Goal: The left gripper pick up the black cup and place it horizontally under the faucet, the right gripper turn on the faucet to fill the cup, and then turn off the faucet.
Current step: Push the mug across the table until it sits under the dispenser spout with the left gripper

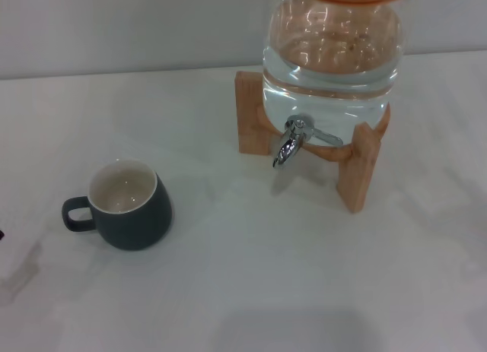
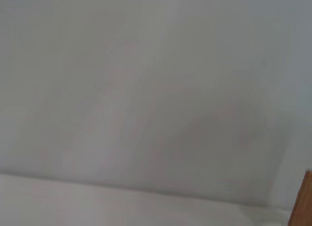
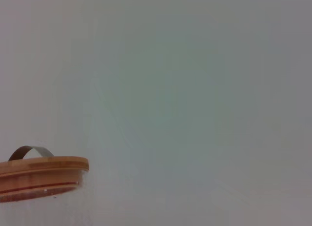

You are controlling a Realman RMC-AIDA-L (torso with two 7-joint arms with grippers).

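The black cup (image 1: pixel 128 204) stands upright on the white table at the left in the head view, cream inside showing, its loop handle pointing left. The chrome faucet (image 1: pixel 293 141) sticks out of the front of a clear glass water jar (image 1: pixel 331 52) on a wooden stand (image 1: pixel 358 166) at the right rear. The cup is well left of and nearer than the faucet. Neither gripper shows in any view. The left wrist view shows only the white wall, a strip of the table and a sliver of the wooden stand (image 2: pixel 303 201).
The white table (image 1: pixel 251 291) runs from the wall to the near edge. The jar's wooden lid (image 3: pixel 39 177) with a metal handle shows in the right wrist view.
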